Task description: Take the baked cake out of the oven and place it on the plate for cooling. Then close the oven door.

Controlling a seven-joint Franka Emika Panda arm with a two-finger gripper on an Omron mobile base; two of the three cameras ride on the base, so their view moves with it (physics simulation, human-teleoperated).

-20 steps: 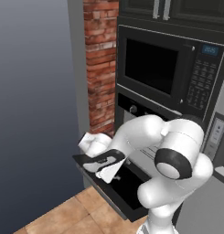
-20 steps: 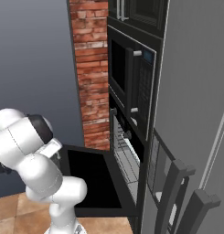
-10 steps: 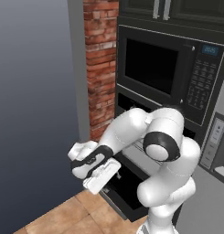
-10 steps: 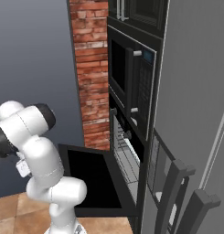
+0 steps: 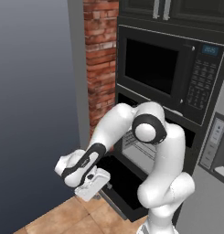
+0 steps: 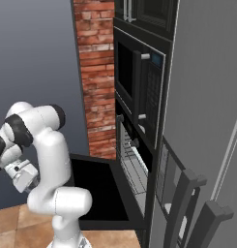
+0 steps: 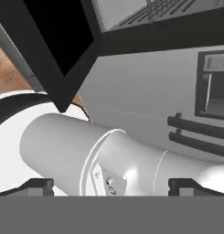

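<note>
Jaws: apart and holding nothing in the hand view, the two dark tips set wide at the bottom corners; no cake between them.
Gripper (image 5: 98,189): above the level of the open door, just off the front left corner of the oven door (image 5: 125,183), looking back down across it, likely to get below the panel and lift.
Oven door: dropped flat, fully open, its glass facing up.
Oven (image 6: 132,162): open below the microwave (image 5: 166,75); wire racks (image 6: 134,167) show, with no cake that I can make out.
Plate: cannot place it.
Step, as a judgement: closing the door.
Risk: lifting from the corner may slip off the edge.
</note>
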